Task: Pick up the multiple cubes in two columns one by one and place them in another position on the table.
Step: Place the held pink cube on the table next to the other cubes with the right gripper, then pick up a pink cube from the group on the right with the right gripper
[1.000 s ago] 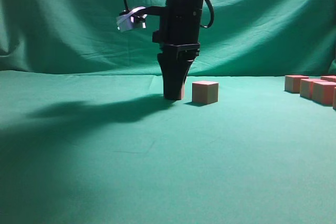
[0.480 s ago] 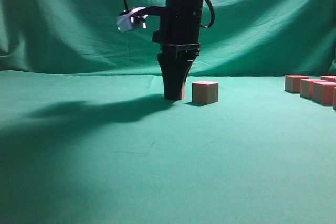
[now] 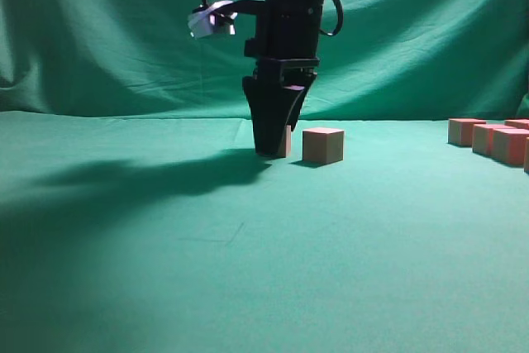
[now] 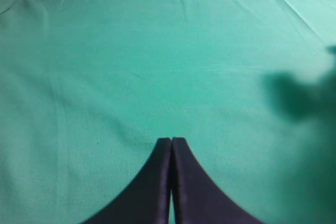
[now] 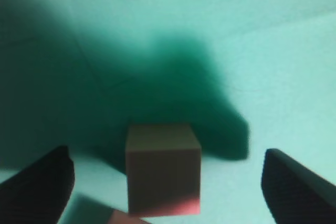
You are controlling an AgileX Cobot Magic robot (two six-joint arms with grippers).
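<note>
In the exterior view my right gripper (image 3: pixel 269 150) points straight down at the table (image 3: pixel 248 270) mid-scene. A cube (image 3: pixel 285 141) stands on the cloth behind its tips, mostly hidden. A second cube (image 3: pixel 322 145) stands just to the right. In the right wrist view the gripper (image 5: pixel 167 153) is open. The cube (image 5: pixel 163 174) stands between the fingers (image 5: pixel 42 182), touching neither. A pink edge of another cube (image 5: pixel 126 217) shows at the bottom. My left gripper (image 4: pixel 171 141) is shut and empty over bare cloth.
Several more cubes (image 3: pixel 496 138) stand in a group at the right edge of the exterior view. A draped green backdrop (image 3: pixel 99 39) hangs behind the table. The arm casts a dark shadow (image 3: pixel 149 179) to the left.
My right gripper has opened and risen a little. The cube it was shut on now stands free on the cloth, with more of it showing.
</note>
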